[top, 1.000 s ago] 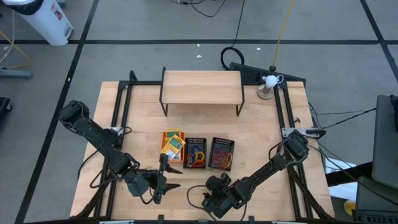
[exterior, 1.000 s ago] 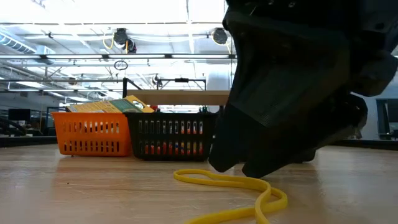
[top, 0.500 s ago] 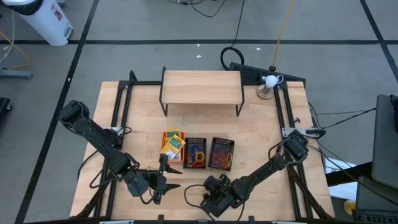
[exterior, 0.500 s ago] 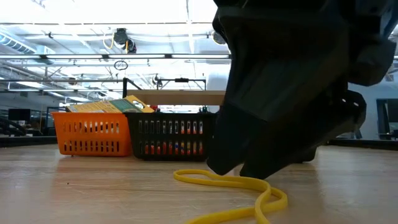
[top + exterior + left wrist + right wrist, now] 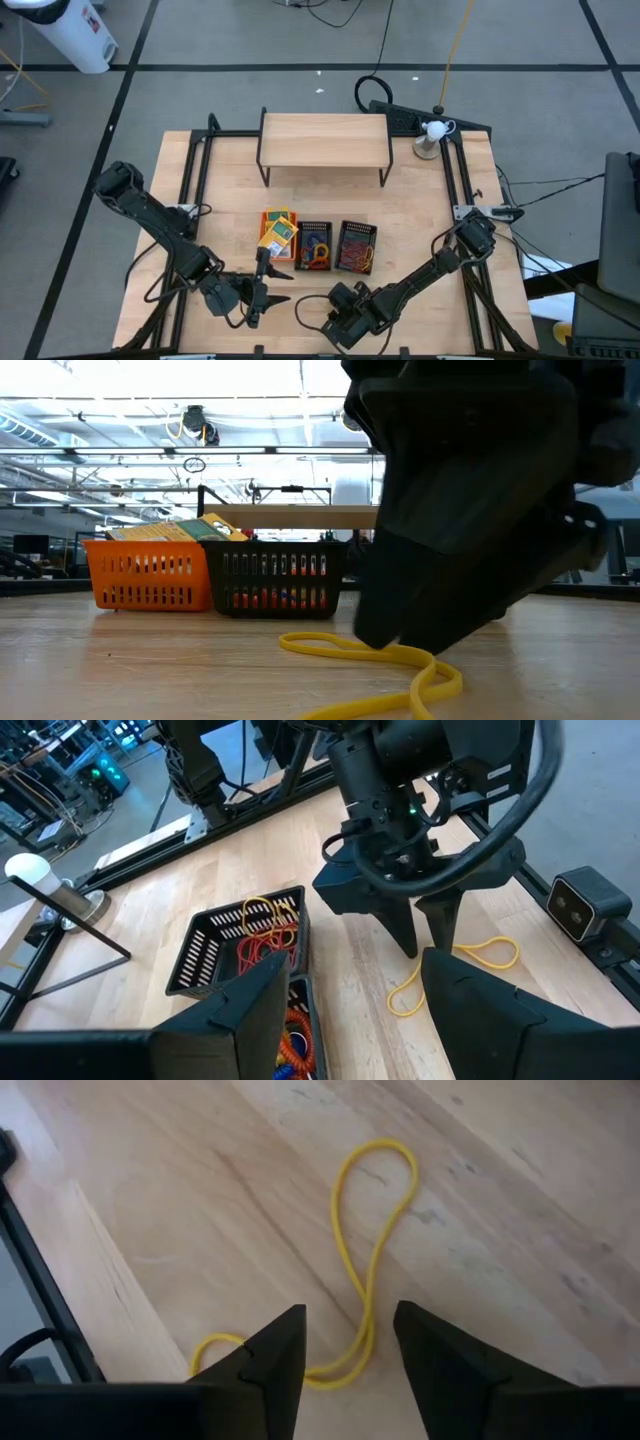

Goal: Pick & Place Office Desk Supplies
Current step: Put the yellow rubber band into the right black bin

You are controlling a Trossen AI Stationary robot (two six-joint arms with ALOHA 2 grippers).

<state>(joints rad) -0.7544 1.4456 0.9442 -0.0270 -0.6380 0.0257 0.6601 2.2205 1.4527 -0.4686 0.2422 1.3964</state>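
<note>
The right arm's tool (image 5: pixel 340 1342) hangs low over a thin yellow rubber-band loop (image 5: pixel 365 1250) lying flat on the pale wooden tabletop (image 5: pixel 420 200) near its front edge, fingers parted with a strand of the band showing between the tips. To do this pick well, I judge the tips should drop until they graze the wood and pinch one strand where the loop narrows (a limp band will slide away if nudged sideways). The band is soft and floppy, folded into a long figure-eight; the wood is smooth and lightly grained. Toward the middle of the tabletop stand an orange mesh bin (image 5: pixel 150 578) holding yellow-and-green packs and a black mesh bin (image 5: pixel 240 945) tangled with coloured bands. The left arm's tool (image 5: pixel 350 1010) waits with its fingers spread just in front of the orange and black bins.
</note>
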